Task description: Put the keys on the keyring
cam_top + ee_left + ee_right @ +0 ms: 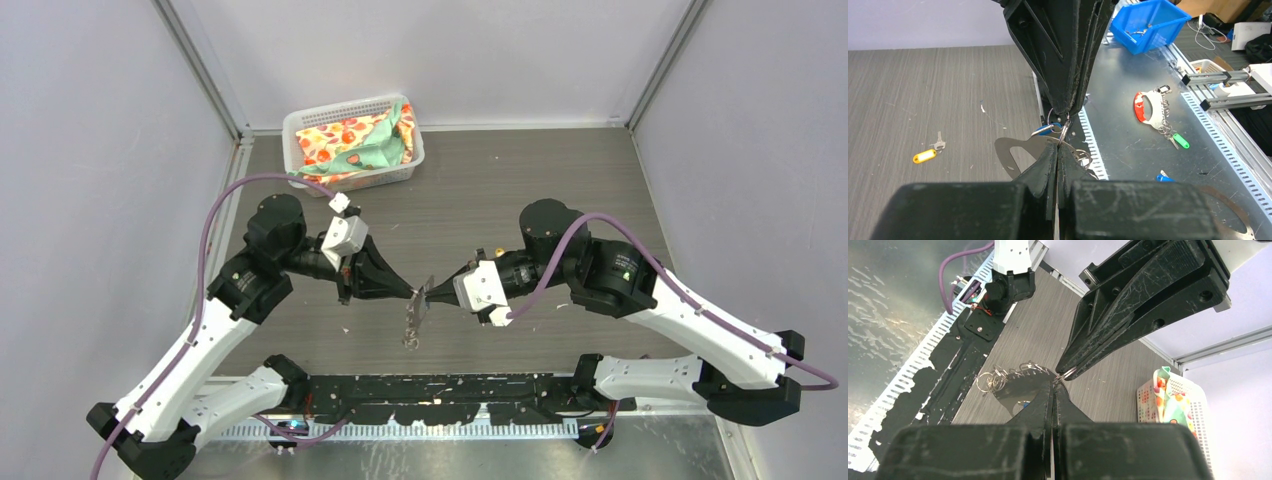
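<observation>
The keyring (418, 308), a pale flat metal plate with an oval hole and a fringe of small rings, hangs in the air between my two grippers above the table's near middle. My left gripper (413, 292) and right gripper (434, 296) meet tip to tip, the left shut on it, the right on the blue-headed key's ring. In the left wrist view my left gripper (1058, 147) pinches the plate (1013, 150) at a small ring, and the blue-headed key (1044, 131) hangs by the right gripper's tip (1066, 112). The yellow-headed key (924, 156) lies loose on the table. In the right wrist view my right gripper (1054, 387) holds the blue-headed key by its ring.
A white basket (300, 125) with a patterned cloth stands at the back left. Beyond the table's near edge are a slotted rail (1095, 150), a blue bin (1148, 22), a red-and-white key holder (1148, 107), a green tag (1180, 141) and another blue tag (1163, 176).
</observation>
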Controlling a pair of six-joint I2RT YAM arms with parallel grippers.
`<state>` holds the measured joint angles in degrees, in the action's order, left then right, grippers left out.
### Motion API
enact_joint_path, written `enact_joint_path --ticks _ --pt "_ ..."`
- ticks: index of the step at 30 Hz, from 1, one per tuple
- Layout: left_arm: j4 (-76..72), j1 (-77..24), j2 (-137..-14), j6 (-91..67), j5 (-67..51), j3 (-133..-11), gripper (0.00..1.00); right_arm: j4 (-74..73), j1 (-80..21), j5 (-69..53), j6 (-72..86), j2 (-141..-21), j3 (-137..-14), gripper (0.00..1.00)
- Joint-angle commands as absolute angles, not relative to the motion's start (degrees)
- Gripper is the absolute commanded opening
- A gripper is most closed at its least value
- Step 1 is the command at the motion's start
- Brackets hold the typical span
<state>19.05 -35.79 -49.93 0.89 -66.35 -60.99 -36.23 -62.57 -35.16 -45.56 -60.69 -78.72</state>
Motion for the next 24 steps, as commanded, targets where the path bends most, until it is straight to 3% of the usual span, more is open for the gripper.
enact_joint_path --ticks 1,24 --pt "15.47 -36.05 -49.83 -2.01 -66.01 -61.31 0.0 -35.71 -62.78 -35.37 -45.53 -59.43 -79.16 0.01" --pt "16.71 -36.04 -49.4 -1.22 -61.23 -61.1 0.0 -33.81 -62.76 -35.34 -45.88 -60.34 -79.24 0.01"
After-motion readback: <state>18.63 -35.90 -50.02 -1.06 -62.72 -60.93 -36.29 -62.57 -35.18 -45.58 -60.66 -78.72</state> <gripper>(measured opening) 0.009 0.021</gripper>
